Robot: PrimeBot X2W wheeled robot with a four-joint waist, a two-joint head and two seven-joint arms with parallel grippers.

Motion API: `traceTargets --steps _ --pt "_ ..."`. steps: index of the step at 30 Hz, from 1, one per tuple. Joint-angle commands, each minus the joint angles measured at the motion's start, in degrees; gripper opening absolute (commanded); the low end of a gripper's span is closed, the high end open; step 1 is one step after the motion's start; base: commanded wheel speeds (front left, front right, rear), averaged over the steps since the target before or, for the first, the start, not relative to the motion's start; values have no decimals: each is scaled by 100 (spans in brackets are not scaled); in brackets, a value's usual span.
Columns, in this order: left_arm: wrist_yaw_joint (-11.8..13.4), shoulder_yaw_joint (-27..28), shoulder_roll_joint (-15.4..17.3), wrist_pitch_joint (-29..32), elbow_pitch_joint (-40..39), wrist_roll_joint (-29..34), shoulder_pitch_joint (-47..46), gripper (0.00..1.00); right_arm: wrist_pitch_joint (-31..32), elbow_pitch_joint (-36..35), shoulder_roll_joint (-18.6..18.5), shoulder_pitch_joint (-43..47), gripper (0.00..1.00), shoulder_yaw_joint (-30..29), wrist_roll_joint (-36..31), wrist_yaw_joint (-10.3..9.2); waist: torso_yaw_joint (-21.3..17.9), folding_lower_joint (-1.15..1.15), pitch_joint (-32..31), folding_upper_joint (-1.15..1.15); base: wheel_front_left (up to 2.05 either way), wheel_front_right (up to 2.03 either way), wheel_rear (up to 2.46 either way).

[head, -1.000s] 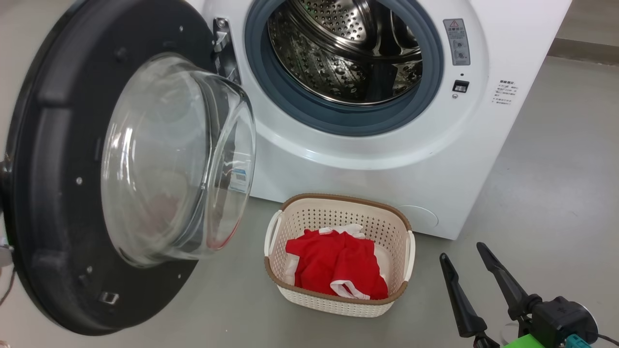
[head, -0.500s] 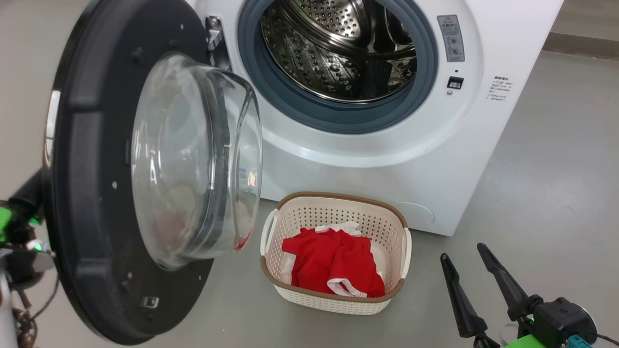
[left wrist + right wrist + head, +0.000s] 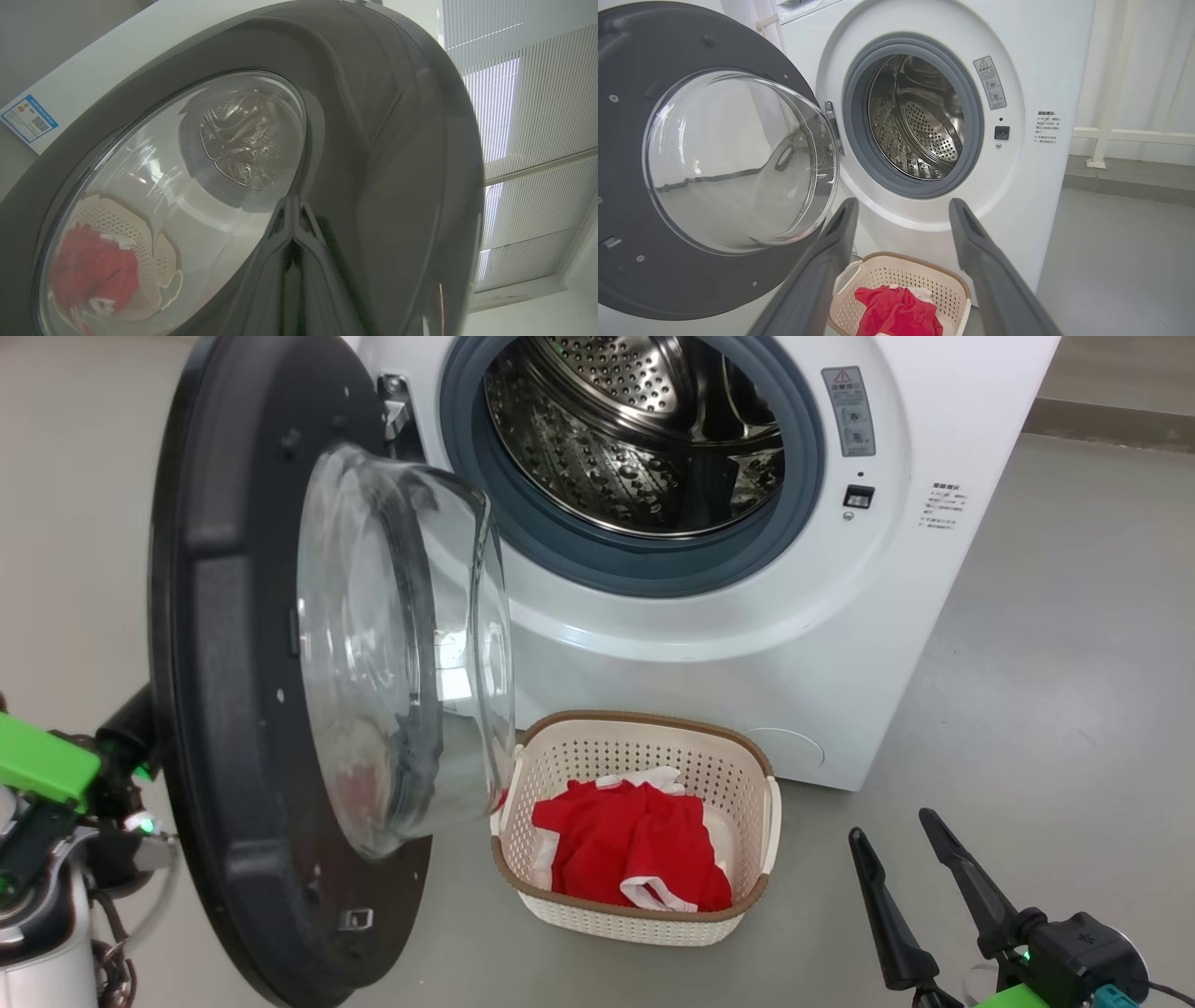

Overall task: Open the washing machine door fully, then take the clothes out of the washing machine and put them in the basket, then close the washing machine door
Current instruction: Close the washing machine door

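Observation:
The washing machine (image 3: 747, 616) stands with its steel drum (image 3: 635, 429) exposed and nothing red showing inside it. Its door (image 3: 233, 663) hangs about half open at the left, the glass bowl (image 3: 401, 644) facing the opening. My left gripper (image 3: 293, 205) is shut, its tips pressed against the door's glossy black outer rim (image 3: 397, 163); my left arm (image 3: 56, 775) shows behind the door. The red clothes (image 3: 635, 849) lie in the basket (image 3: 653, 723) on the floor before the machine. My right gripper (image 3: 892, 831) stands open and holds nothing, to the right of the basket.
Grey floor (image 3: 1074, 663) spreads to the right of the machine. A low kerb (image 3: 1134, 186) and a white rail (image 3: 1111, 135) run along the back right. The door's swing passes just above the basket's left handle (image 3: 509, 784).
The door has swung toward the machine, from wide open to about half open. My left arm has come into view behind it. The right gripper has stayed put.

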Motion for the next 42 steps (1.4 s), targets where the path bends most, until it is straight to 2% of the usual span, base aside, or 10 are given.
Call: traceTargets --steps 1,15,42 --pt "2 32 93 28 -220 49 -42 0 -56 -120 -49 -180 100 147 67 36 -31 0 -8 0 0 0 0" --pt "-81 -178 -157 -99 -178 -46 -81 0 -13 -155 -49 -165 100 139 34 36 -381 0 2 0 0 0 0" --pt "-350 -544 -273 -221 311 -182 -439 0 9 -185 -49 -242 100 139 23 36 -854 0 146 0 0 0 0"
